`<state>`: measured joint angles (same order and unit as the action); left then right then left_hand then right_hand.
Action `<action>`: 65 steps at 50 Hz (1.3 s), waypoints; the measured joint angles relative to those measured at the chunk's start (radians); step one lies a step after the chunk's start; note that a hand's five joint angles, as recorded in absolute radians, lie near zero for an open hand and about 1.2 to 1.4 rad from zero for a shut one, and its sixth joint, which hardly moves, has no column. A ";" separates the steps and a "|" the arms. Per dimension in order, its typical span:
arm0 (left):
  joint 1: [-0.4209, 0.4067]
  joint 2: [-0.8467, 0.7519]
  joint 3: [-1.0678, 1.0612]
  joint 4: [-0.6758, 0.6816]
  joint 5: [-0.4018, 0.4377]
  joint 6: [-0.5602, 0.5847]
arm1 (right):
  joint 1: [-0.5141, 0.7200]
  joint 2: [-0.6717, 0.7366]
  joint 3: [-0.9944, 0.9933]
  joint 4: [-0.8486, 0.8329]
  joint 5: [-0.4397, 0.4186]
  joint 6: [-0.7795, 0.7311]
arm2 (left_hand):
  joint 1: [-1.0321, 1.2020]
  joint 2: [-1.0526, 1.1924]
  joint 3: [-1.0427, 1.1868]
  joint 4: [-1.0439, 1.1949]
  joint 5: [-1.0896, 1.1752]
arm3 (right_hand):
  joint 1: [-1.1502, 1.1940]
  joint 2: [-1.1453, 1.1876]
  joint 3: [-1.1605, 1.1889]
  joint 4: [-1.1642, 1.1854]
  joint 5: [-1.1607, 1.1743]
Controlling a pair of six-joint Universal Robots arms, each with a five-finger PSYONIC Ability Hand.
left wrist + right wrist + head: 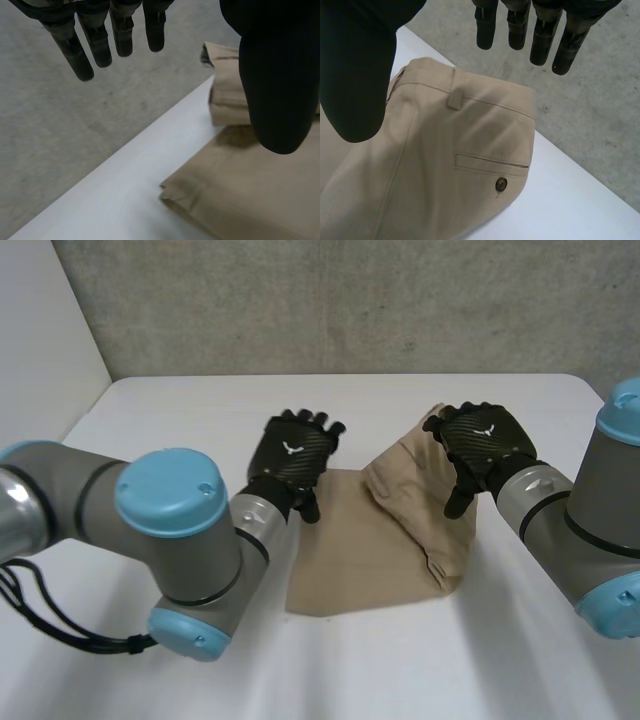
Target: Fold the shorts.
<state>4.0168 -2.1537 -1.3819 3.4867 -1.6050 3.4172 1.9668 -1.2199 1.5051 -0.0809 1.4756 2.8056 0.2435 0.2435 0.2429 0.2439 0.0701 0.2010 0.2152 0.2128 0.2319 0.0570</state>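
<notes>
Beige shorts (375, 540) lie partly folded in the middle of the white table (180, 410), with the waistband part bunched up on their right side. My left hand (292, 452) hovers above the shorts' far left corner, open, fingers (92, 42) straight and holding nothing. My right hand (482, 442) hangs over the waistband end, open, with the fingers (542, 37) straight and the thumb (357, 75) apart from them. Under its palm lies the waistband (470, 95) with a belt loop, a back pocket and a button (501, 184). A folded edge of the shorts (240, 195) lies beneath the left thumb.
A grey concrete wall (330, 300) runs behind the table's far edge. A white panel (40, 330) stands at the left. Bare table surface lies in front of the shorts and on both sides.
</notes>
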 measured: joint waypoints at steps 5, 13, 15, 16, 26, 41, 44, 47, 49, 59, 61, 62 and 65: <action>0.000 -0.097 0.083 0.028 0.084 0.000 | -0.016 0.001 0.014 -0.006 0.014 0.007 | 0.111 0.106 0.105 0.107 0.109 | 0.000 0.000 0.000 0.000 0.000; -0.005 -0.255 0.277 0.043 0.175 -0.004 | -0.066 -0.004 0.059 -0.021 0.007 0.005 | 0.111 0.107 0.106 0.109 0.113 | 0.000 0.000 0.000 0.000 0.000; -0.012 -0.280 0.312 0.040 0.175 -0.005 | -0.071 -0.007 0.073 -0.030 0.003 -0.002 | 0.111 0.107 0.106 0.109 0.112 | 0.000 0.000 0.000 0.000 0.000; -0.015 -0.286 0.321 0.039 0.173 -0.005 | -0.072 -0.008 0.078 -0.035 0.002 -0.004 | 0.111 0.107 0.106 0.109 0.112 | 0.000 0.000 0.000 0.000 0.000; -0.043 -0.221 0.246 0.017 0.076 -0.008 | -0.075 -0.124 0.122 -0.121 -0.117 -0.251 | 0.108 0.105 0.104 0.108 0.109 | 0.004 0.036 0.042 0.003 0.032; -0.012 0.065 -0.008 0.014 -0.123 -0.046 | -0.045 0.071 -0.143 0.112 -0.175 -0.404 | 0.113 0.114 0.114 0.116 0.117 | 0.016 0.049 0.056 0.020 0.042; 0.001 0.103 -0.060 0.013 -0.125 -0.049 | -0.033 0.119 -0.201 0.125 -0.157 -0.303 | 0.113 0.117 0.119 0.119 0.122 | 0.051 0.083 0.088 0.067 0.065; 0.013 0.144 -0.119 0.012 -0.124 -0.051 | -0.019 0.165 -0.260 0.136 -0.148 -0.192 | 0.113 0.117 0.119 0.119 0.122 | 0.084 0.112 0.123 0.105 0.095; 0.021 0.171 -0.157 0.013 -0.123 -0.052 | -0.007 0.206 -0.319 0.150 -0.146 -0.090 | 0.113 0.117 0.119 0.119 0.122 | 0.109 0.133 0.149 0.130 0.122; 0.075 0.270 -0.312 0.014 -0.113 -0.073 | 0.065 0.374 -0.554 0.238 -0.119 0.057 | 0.112 0.115 0.117 0.117 0.119 | 0.212 0.265 0.269 0.252 0.233; 0.086 0.278 -0.330 0.014 -0.111 -0.086 | 0.076 0.414 -0.599 0.261 -0.097 0.054 | 0.112 0.115 0.117 0.117 0.119 | 0.245 0.305 0.307 0.290 0.268; 0.088 0.279 -0.332 0.014 -0.110 -0.088 | 0.078 0.421 -0.607 0.265 -0.093 0.052 | 0.112 0.115 0.117 0.117 0.119 | 0.250 0.314 0.316 0.295 0.273; 0.100 0.285 -0.344 0.014 -0.108 -0.108 | 0.092 0.479 -0.674 0.309 -0.053 0.030 | 0.112 0.115 0.117 0.117 0.119 | 0.291 0.363 0.365 0.347 0.322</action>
<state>4.1166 -1.8683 -1.7260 3.5006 -1.7127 3.3089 2.0592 -0.7409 0.8309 0.2281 1.4226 2.8357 0.3555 0.3586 0.3599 0.3613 0.1890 0.4918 0.5785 0.5775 0.5785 0.3790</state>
